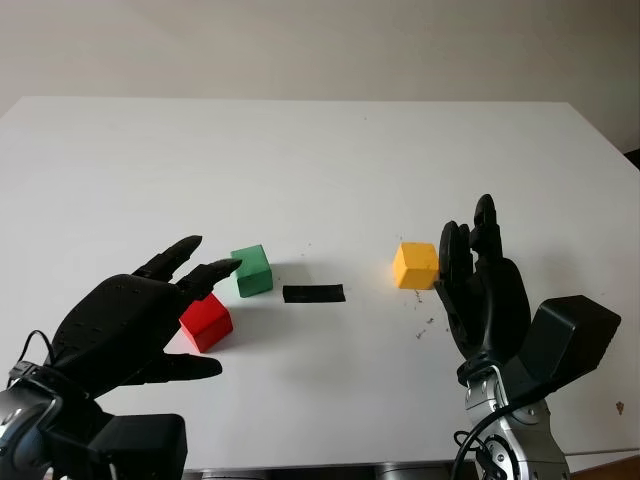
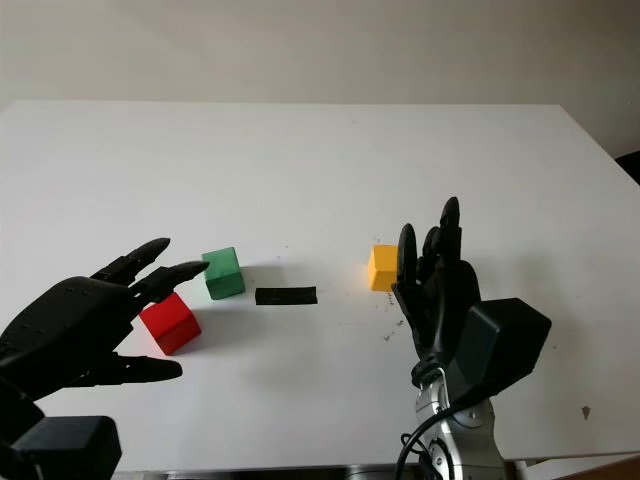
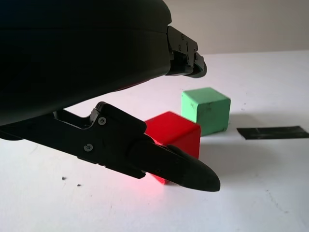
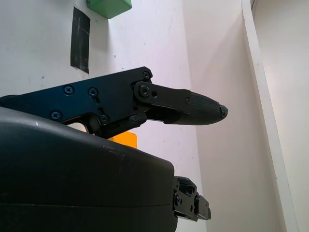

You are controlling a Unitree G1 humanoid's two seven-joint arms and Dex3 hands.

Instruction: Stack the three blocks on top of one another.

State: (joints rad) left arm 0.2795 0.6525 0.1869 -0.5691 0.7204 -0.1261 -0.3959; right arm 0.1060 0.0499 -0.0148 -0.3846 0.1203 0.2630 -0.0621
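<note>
Three blocks stand apart on the white table (image 1: 320, 160). The red block (image 1: 207, 322) is at the near left, the green block (image 1: 252, 270) just behind it to the right, and the yellow block (image 1: 415, 265) further right. My left hand (image 1: 205, 305) is open around the red block, with its fingers above the block and its thumb (image 3: 178, 166) low in front, and I see no grip on it. My right hand (image 1: 465, 250) is open and upright, just right of and nearer than the yellow block, holding nothing.
A strip of black tape (image 1: 313, 293) lies flat on the table between the green and yellow blocks. Bare white tabletop stretches behind the blocks to the far edge. The table's near edge runs just below both forearms.
</note>
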